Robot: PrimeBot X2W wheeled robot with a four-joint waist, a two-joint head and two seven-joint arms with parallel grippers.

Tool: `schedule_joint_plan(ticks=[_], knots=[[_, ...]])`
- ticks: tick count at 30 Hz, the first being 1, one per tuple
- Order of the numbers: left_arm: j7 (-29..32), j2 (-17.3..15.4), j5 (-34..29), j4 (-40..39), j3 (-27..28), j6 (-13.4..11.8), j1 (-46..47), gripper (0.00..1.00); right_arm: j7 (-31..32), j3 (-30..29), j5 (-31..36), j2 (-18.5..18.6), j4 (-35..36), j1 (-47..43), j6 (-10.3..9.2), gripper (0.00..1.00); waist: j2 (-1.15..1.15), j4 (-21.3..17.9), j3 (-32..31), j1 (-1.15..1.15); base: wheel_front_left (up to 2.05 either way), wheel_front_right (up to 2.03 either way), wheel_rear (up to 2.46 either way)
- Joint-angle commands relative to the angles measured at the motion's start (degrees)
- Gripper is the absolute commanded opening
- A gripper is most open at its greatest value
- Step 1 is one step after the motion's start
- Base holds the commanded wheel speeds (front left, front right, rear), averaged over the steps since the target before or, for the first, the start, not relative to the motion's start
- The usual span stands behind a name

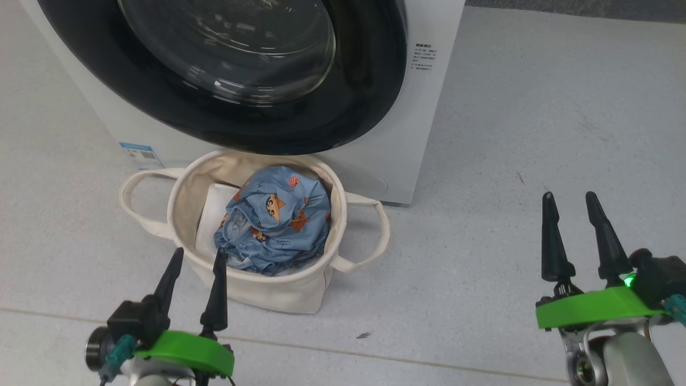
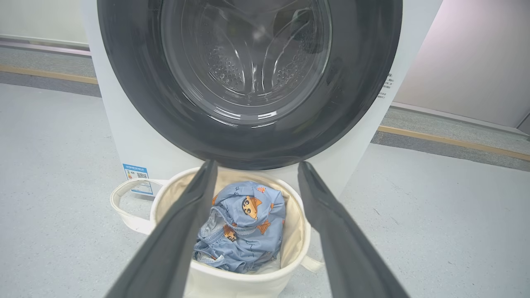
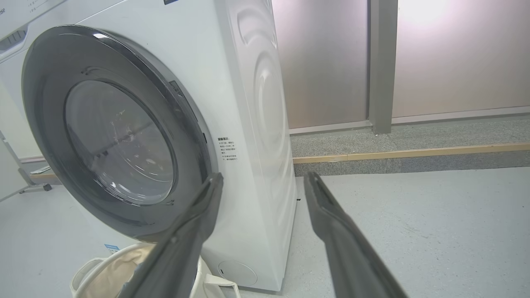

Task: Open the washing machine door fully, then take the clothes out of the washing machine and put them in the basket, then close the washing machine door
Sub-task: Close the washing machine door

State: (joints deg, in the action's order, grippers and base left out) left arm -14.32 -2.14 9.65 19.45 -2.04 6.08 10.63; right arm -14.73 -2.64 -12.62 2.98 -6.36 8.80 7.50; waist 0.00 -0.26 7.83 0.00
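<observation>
The washing machine [image 1: 423, 123] stands in front of me with its door [image 1: 241, 123] ajar; through the door [image 2: 248, 136] glass I see the steel drum. In the right wrist view the door [image 3: 49, 124] stands out from the machine [image 3: 256, 124]. The cream basket [image 1: 268, 292] sits on the floor just below the door, holding the light blue clothes [image 1: 276, 222]. My left gripper [image 1: 197, 256] is open at the basket's near rim, empty. My right gripper [image 1: 569, 199] is open and empty over bare floor to the right. The clothes [image 2: 244, 227] lie between my left fingers' line of sight.
A plain white folded sheet [image 1: 214, 214] lies in the basket beside the clothes. Grey floor [image 1: 536, 134] spreads to the right of the machine. A raised step with a wooden edge [image 3: 414, 153] and a panelled wall run behind it.
</observation>
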Motion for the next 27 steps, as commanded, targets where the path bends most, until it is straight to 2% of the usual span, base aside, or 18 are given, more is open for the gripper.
schedule_joint_plan(ticks=[1, 27], knots=[[-0.68, -0.76, -0.66, -1.5, 2.18, -0.11, 0.43, 1.0, -0.27, 1.64, 0.16, -0.1, 1.55, -0.05, -0.01, 1.0, 0.0, 0.06, -0.04, 0.0, 0.0, 0.0, 0.0], [-0.68, -0.74, -1.32, -1.68, 3.05, -1.32, 0.94, 1.0, -0.27, 1.93, -0.16, -0.1, 1.78, 1.06, -0.01, 1.0, 0.0, 0.25, 1.68, 0.0, 0.0, 0.0, 0.0]])
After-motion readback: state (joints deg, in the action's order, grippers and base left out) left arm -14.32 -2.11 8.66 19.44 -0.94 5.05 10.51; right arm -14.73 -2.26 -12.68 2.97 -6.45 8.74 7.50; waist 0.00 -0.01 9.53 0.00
